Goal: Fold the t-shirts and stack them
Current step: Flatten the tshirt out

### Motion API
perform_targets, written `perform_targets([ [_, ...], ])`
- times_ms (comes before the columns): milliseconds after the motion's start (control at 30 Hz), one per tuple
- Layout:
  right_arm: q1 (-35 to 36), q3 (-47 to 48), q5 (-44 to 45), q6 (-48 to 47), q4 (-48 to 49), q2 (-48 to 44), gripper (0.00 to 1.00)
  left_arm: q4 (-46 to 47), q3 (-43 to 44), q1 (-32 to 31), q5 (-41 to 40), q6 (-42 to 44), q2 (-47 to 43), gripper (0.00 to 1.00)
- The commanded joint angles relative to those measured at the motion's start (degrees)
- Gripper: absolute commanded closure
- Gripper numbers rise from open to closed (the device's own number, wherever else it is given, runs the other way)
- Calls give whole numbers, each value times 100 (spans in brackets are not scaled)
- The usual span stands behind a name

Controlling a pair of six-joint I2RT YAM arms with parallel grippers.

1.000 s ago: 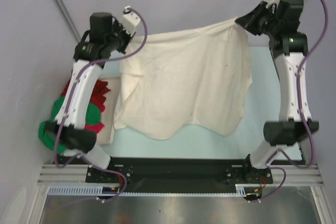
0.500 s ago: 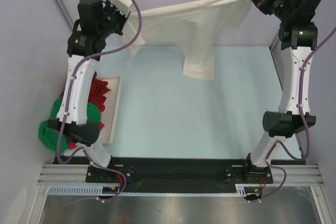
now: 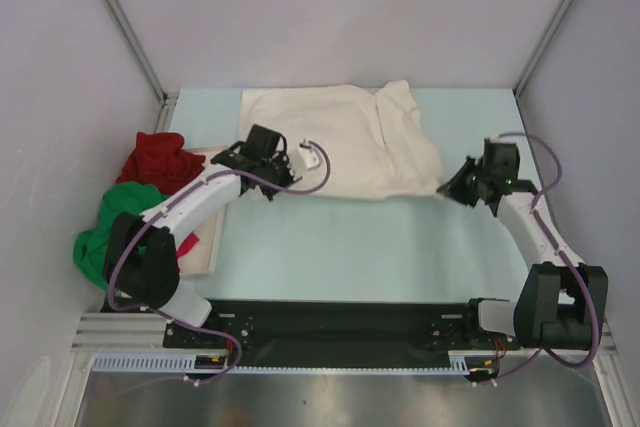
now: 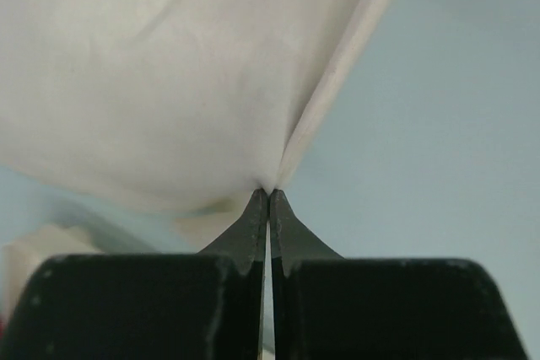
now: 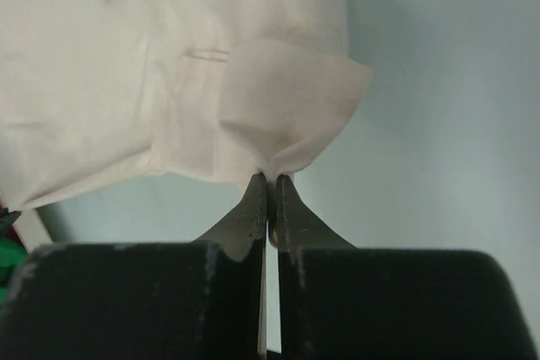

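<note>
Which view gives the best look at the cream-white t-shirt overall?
Top external: nearly the whole cream-white t-shirt shows, lying on the table. Each wrist view shows only part of it, pinched by the left gripper or right gripper.

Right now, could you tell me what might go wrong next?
Both jaws pinch only a sliver of the cream shirt, which may slip if pulled. Its right side lies bunched, so a fold could set creases. The green shirt hangs off the tray beside the left arm and might snag.
</note>
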Motion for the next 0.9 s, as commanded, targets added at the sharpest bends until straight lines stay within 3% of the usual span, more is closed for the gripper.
perform_targets([
  [0, -33, -863, 605, 194, 129, -439, 98, 306, -542, -111, -62, 305, 216, 100],
  [33, -68, -1091, 623, 335, 173, -483, 90, 306, -621, -111, -71, 296, 297, 100],
  [100, -130, -1575, 658, 467, 322, -606, 86, 254, -797, -146, 34, 330, 411, 95],
  [133, -191, -1664, 702, 520, 322, -641, 70, 149, -841, -155, 191, 366, 481, 89],
  [167, -253, -1761, 763, 573, 305, -676, 61, 44, -903, -198, 306, 427, 491, 69],
  [233, -445, -1736, 1000, 591, 183, -834, 48, -367, -903, -207, 622, 699, 343, 54],
  [267, -507, -1700, 1088, 547, 60, -905, 46, -510, -886, -181, 824, 787, 246, 40],
  [367, -552, -1358, 1422, 363, -195, -1169, 45, -801, -772, 133, 765, 1016, -315, 32],
  [500, -403, -1067, 1511, 266, -275, -1047, 43, -793, -701, 794, 179, 1104, -485, 28],
  [600, -420, -1216, 1345, 336, -135, -564, 40, -538, -1034, 865, -359, 1017, -327, 35],
  [767, -455, -1542, 1142, 494, 322, 60, 37, -169, -1605, 865, -369, 666, -572, 33],
  [867, -464, -1647, 958, 468, 532, 298, 43, -45, -1738, 874, -264, 507, -678, 32],
])
